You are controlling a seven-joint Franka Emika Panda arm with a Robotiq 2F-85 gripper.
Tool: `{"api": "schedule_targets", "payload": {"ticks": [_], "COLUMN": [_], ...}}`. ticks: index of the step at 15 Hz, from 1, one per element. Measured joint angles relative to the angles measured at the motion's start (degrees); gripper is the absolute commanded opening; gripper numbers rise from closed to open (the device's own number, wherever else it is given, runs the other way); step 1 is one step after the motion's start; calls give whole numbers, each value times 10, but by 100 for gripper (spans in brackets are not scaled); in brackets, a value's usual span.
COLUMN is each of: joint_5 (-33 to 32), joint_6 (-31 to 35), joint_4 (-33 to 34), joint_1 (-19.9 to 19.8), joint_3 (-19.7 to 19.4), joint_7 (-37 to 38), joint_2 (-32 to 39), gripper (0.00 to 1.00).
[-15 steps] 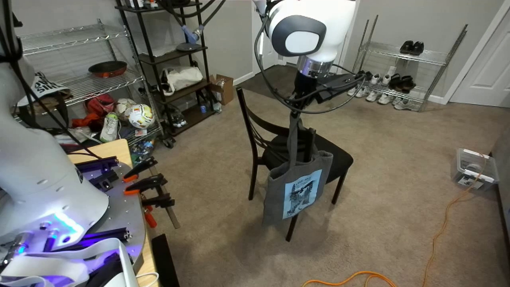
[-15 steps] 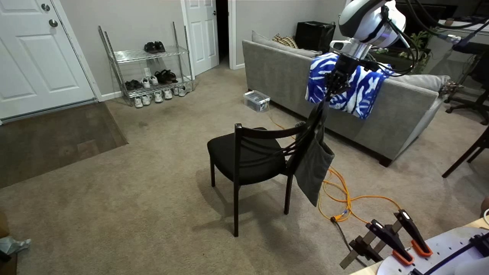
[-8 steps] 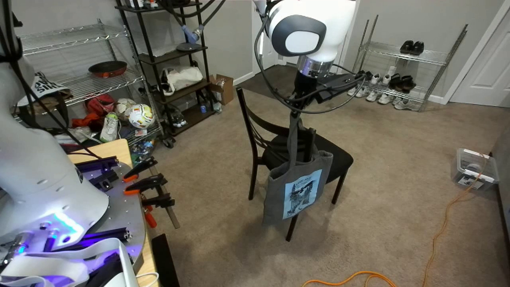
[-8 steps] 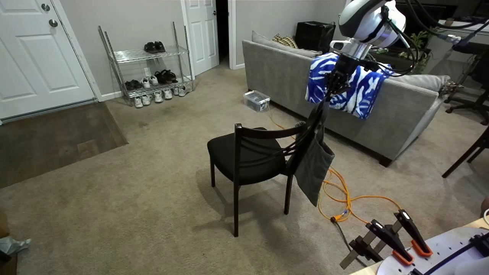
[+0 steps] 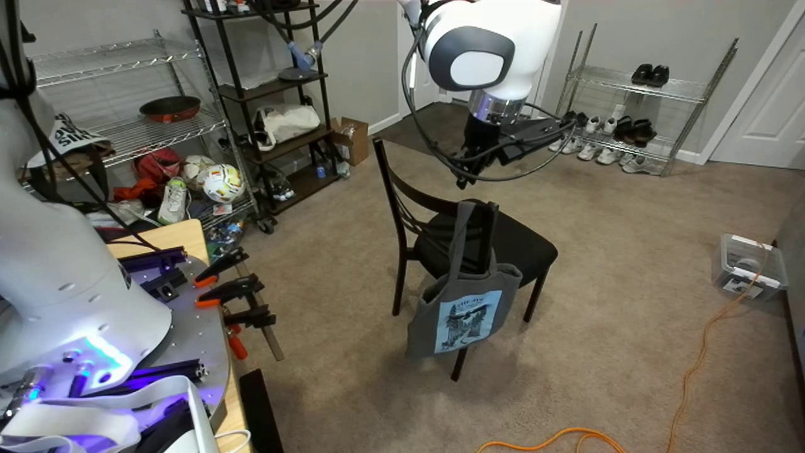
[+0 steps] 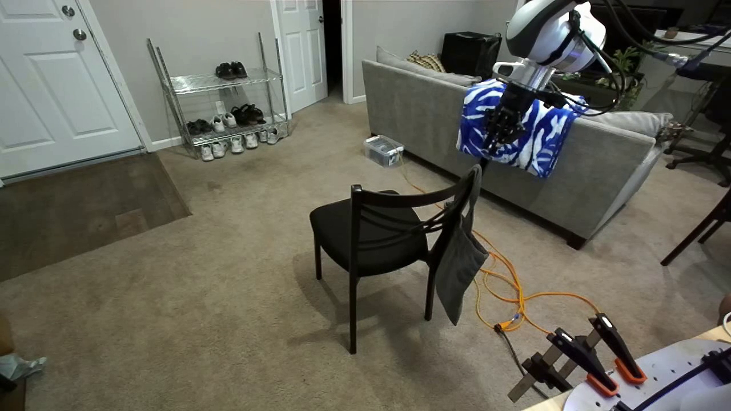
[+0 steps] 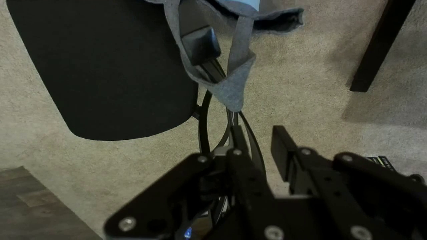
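The grey bag (image 5: 466,314) hangs on the chair (image 5: 525,245), at the near right of its back, with the strap (image 7: 230,91) looped around a post (image 7: 201,46); its mouth (image 7: 278,23) gapes a little, but the contents are hidden. Just above the strap is the pincer (image 7: 257,131), clear of strap and post, its fingers (image 7: 283,146) parted by a narrow gap. On the carpet (image 5: 629,352) to the right sits a clear box (image 5: 748,270), its contents unclear. Far left, a wire shelf (image 5: 141,132) holds a pan (image 5: 168,110) and, lower down, a ball (image 5: 224,183); a black shelf (image 5: 251,93) beside it holds a white bag (image 5: 289,123), and a carton (image 5: 358,145) stands next to that. Far right, a rack (image 5: 685,91) carries shoes (image 5: 659,77) on two levels.
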Motion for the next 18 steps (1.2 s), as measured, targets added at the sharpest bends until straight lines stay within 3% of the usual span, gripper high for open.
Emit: {"api": "schedule_targets", "payload": {"ticks": [4, 5, 6, 8, 9, 12, 18], "joint_5": [0, 0, 0, 0, 0, 0, 0], "joint_6": [0, 0, 0, 0, 0, 0, 0], "joint_4": [0, 0, 0, 0, 0, 0, 0], "joint_1": [0, 0, 0, 0, 0, 0, 0], "joint_3": [0, 0, 0, -1, -1, -1, -1], "joint_7": [0, 0, 0, 0, 0, 0, 0], "joint_2": [0, 0, 0, 0, 0, 0, 1], "gripper": [0, 26, 27, 38, 19, 38, 38]}}
